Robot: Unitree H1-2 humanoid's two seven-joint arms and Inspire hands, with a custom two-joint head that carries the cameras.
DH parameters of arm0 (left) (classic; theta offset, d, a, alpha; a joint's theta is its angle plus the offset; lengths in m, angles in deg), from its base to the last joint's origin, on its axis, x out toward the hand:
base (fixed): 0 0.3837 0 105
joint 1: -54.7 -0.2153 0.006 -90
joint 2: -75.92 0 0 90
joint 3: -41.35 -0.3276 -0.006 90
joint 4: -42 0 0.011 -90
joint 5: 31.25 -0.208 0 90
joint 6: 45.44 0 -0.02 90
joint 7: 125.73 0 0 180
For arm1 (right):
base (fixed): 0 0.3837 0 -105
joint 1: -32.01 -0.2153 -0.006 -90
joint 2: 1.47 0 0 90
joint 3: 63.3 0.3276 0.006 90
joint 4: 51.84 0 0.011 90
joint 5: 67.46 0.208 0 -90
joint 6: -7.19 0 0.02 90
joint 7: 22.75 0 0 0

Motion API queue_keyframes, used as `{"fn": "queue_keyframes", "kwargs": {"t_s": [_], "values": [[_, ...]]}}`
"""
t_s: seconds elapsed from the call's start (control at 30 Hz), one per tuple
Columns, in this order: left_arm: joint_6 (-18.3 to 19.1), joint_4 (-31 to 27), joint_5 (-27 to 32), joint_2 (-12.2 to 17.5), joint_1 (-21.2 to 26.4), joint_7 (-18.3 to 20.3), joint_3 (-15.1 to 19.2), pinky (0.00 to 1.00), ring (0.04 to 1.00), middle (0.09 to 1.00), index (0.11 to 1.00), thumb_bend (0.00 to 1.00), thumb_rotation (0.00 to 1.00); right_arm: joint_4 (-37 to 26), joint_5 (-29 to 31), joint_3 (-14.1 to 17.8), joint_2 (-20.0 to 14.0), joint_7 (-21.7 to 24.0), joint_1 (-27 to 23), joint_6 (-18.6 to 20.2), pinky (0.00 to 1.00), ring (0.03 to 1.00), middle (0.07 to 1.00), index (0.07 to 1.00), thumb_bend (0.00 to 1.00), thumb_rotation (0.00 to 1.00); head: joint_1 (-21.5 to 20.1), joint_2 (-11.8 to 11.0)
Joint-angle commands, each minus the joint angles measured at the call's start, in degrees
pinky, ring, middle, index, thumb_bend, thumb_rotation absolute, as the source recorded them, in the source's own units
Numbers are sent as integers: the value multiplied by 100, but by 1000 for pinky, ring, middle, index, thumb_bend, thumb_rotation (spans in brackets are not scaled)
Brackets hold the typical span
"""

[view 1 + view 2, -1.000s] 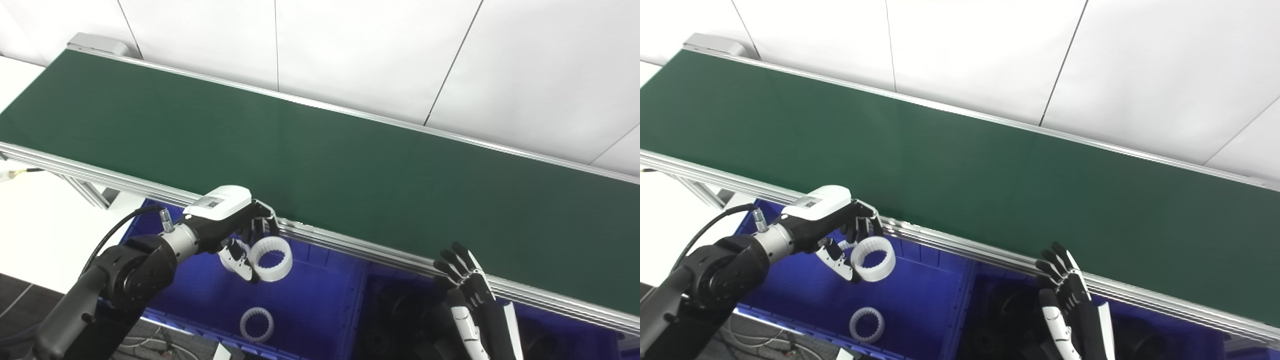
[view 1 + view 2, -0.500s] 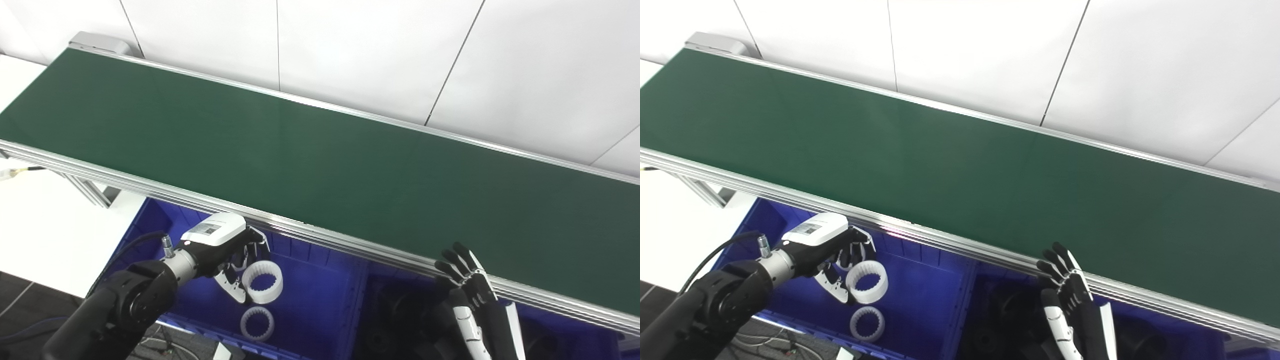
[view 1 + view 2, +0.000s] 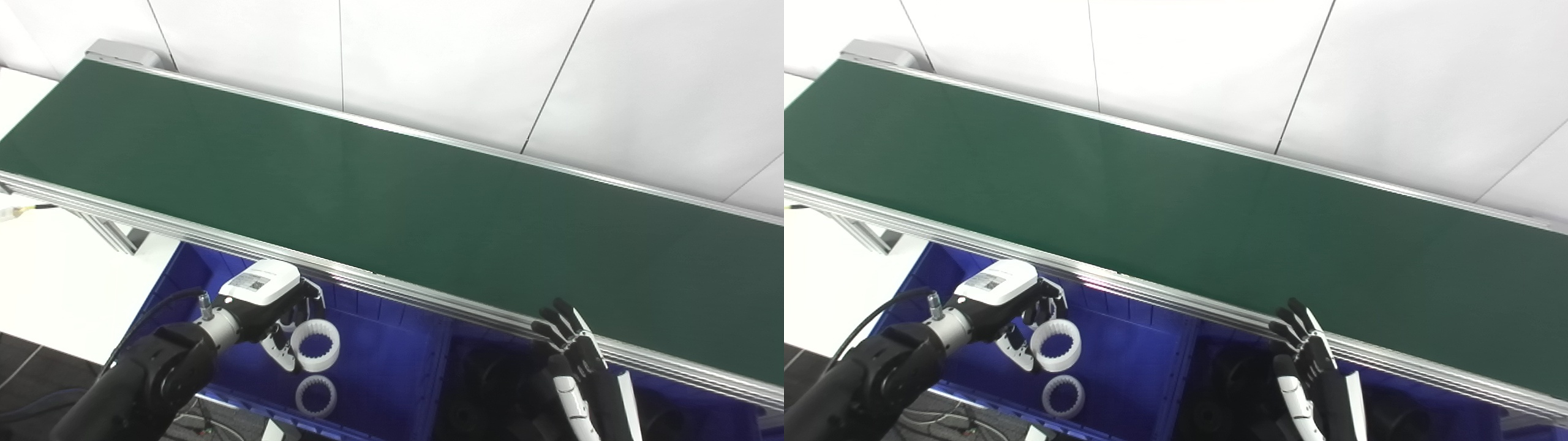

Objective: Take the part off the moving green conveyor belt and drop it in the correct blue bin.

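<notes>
Conveyor belt (image 3: 392, 184), green, runs diagonally with its aluminium near rail (image 3: 398, 294) overhanging two blue bins. Left robot hand (image 3: 275, 306) is clamped on a white toothed ring (image 3: 315, 345), held inside the left blue bin (image 3: 380, 367) below the rail and just above a second white toothed ring (image 3: 315, 395) lying on the bin floor. Open floor remains to the right of both rings. Right robot hand (image 3: 572, 349), fingers apart and holding nothing, sits at the rail edge over the right blue bin (image 3: 692, 398), which holds dark parts (image 3: 484, 380).
</notes>
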Motion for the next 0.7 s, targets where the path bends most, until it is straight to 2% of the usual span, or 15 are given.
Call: {"fn": "queue_keyframes", "kwargs": {"t_s": [0.0, 0.03, 0.13, 0.23, 0.5, 0.67], "values": [[130, -331, -284, 45, 38, 129, 11, 439, 447, 602, 629, 479, 0, -256, 46, 32, 18, 24, 20, -10, 728, 810, 861, 911, 540, 777, -3, 4], [201, -413, -362, 32, 44, 256, 8, 517, 564, 691, 711, 674, 0, -248, 45, 32, 19, 24, 16, -25, 727, 810, 860, 911, 539, 775, -7, -3], [363, -619, -335, -20, 51, 558, 69, 609, 701, 803, 808, 849, 0, -250, 55, 28, 18, 32, 11, -26, 725, 811, 861, 911, 537, 773, -13, -3], [484, -735, -268, -53, 71, 779, 113, 645, 749, 855, 859, 903, 0, -231, 69, 23, 11, 41, 7, -73, 731, 813, 862, 914, 528, 764, -35, -4], [546, -826, -361, -85, 104, 1064, 144, 654, 753, 855, 871, 917, 0, -250, 74, 21, 28, 36, 20, -51, 728, 810, 861, 913, 520, 746, -42, -22], [526, -884, -405, -94, 75, 1065, 180, 648, 758, 859, 863, 919, 0, -240, 46, 20, 50, 16, 23, -52, 730, 811, 860, 913, 518, 751, -85, -47]]}}
